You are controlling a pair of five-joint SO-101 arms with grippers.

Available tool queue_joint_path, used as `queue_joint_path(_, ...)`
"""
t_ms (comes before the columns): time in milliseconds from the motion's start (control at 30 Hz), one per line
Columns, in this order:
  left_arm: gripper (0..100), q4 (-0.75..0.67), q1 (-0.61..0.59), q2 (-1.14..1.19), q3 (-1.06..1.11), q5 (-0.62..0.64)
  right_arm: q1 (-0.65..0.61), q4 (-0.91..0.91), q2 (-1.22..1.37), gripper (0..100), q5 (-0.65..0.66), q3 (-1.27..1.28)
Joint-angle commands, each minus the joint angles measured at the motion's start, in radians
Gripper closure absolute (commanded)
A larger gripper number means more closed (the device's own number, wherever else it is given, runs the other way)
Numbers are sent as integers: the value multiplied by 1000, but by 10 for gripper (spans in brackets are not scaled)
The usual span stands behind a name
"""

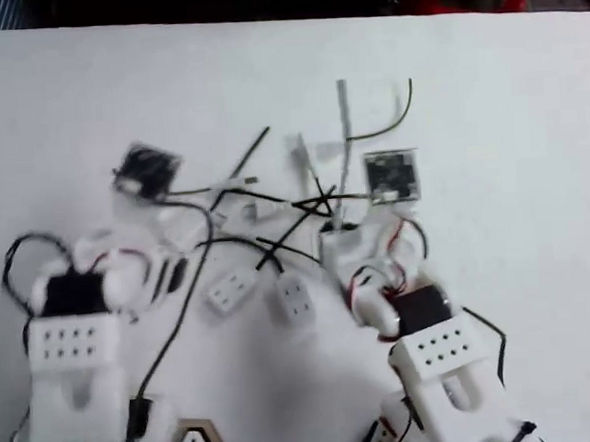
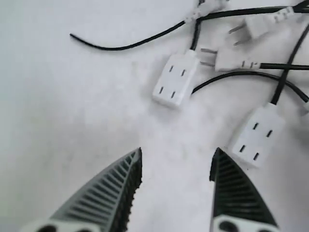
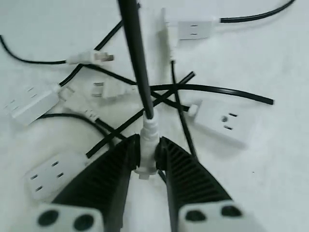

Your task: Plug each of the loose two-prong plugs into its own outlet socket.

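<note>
Over the white bench (image 1: 529, 116) the left arm's jaws hang wide apart with nothing between them, bare surface beneath. Ahead of them lie two white outlet blocks. The nearer socket (image 2: 254, 135) lies just beside one jaw tip. The farther socket (image 2: 173, 79) has a loose two-prong plug (image 2: 226, 59) right beside it, prongs toward its side but in no slot. A second loose plug (image 2: 255, 28) lies just beyond. The right arm's jaws are clamped on a white plug (image 3: 149, 128), its black cord (image 3: 133, 43) running out from between the tips. Crossed cords sprawl around it, with a grounded outlet block (image 3: 226, 120) near one side and a flat multi-slot block (image 3: 52, 176) near the other.
</note>
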Motion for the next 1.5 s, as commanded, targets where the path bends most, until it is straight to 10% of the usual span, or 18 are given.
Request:
queue_joint_path(0, 766, -32, -125, -128, 97, 8, -125, -16, -24, 981, 5, -8)
queue_joint_path(500, 760, -339, -306, -265, 287, 133, -473, -24, -25, 981, 6, -11)
queue_joint_path(1467, 691, 38, 320, -432, -11, 313, -506, -67, -318, 981, 150, 74)
